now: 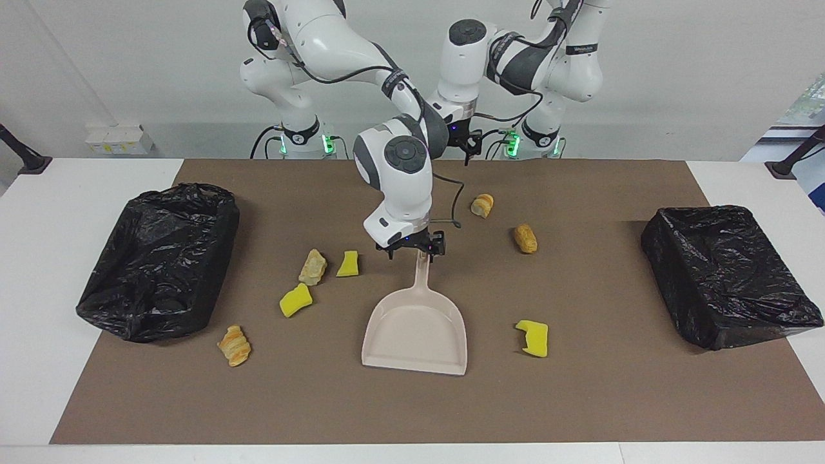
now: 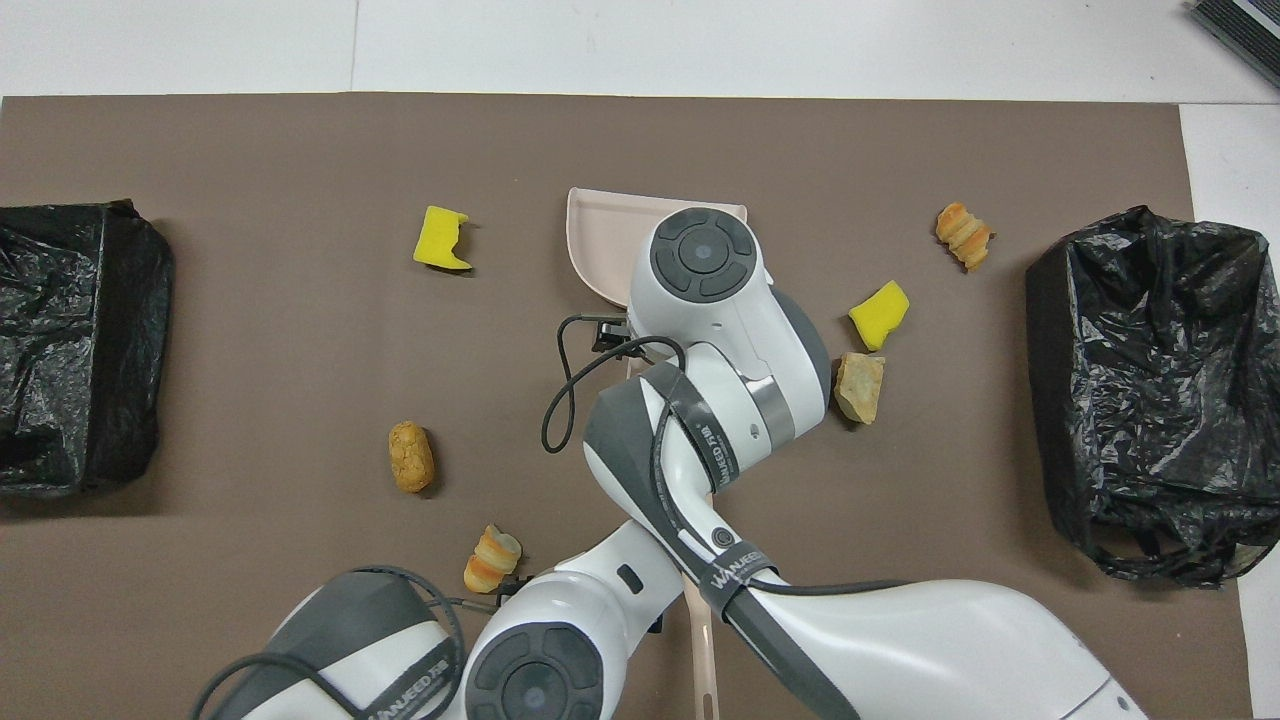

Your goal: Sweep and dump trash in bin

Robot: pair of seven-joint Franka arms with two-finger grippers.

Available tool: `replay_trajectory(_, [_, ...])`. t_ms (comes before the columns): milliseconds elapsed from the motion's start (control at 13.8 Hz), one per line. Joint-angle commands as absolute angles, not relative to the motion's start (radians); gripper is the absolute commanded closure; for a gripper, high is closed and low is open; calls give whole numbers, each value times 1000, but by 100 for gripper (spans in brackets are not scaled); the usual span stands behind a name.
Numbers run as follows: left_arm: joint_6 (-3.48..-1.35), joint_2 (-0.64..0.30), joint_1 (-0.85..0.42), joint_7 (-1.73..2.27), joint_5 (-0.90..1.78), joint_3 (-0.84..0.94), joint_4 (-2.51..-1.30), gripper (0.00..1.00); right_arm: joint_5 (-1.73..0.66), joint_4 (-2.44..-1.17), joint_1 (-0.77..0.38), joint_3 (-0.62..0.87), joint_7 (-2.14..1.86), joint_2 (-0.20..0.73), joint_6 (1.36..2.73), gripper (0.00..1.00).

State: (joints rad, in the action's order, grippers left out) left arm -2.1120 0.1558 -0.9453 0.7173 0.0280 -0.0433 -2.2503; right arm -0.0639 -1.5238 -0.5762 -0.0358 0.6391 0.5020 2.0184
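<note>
Several bits of trash lie on the brown mat: yellow sponge chunks, a tan piece, and pastry pieces. The beige dustpan sits mid-table with its handle pointing toward the robots. My right gripper is open, low over the handle's end, fingers either side. The left gripper is open over the mat's edge nearest the robots. Only the brush handle shows, below the arms in the overhead view.
Two bins lined with black bags stand on the mat, one at the right arm's end and one at the left arm's end. White table borders the mat.
</note>
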Motion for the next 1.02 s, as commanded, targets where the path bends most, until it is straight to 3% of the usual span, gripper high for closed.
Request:
replay_trajectory(0, [-2163, 114, -1001, 742, 66, -63, -2260, 0, -48, -1500, -577, -37, 657, 526, 2033, 0])
replay_trajectory(73, [-2169, 100, -1006, 753, 80, -61, -2260, 0, -40, -1500, -577, -35, 657, 526, 2033, 0])
replay_trajectory(436, [-2279, 68, -1051, 805, 89, -61, -2290, 0, -43, -1511, -594, -35, 637, 520, 2033, 32])
replay_trajectory(654, [-2296, 66, -1106, 807, 107, -61, -2301, 0, -46, -1529, -598, -34, 598, 511, 2028, 38])
replay_trajectory(945, [-2396, 45, -1157, 822, 156, -61, -2350, 0, -49, -1537, -597, -35, 545, 508, 2025, 81])
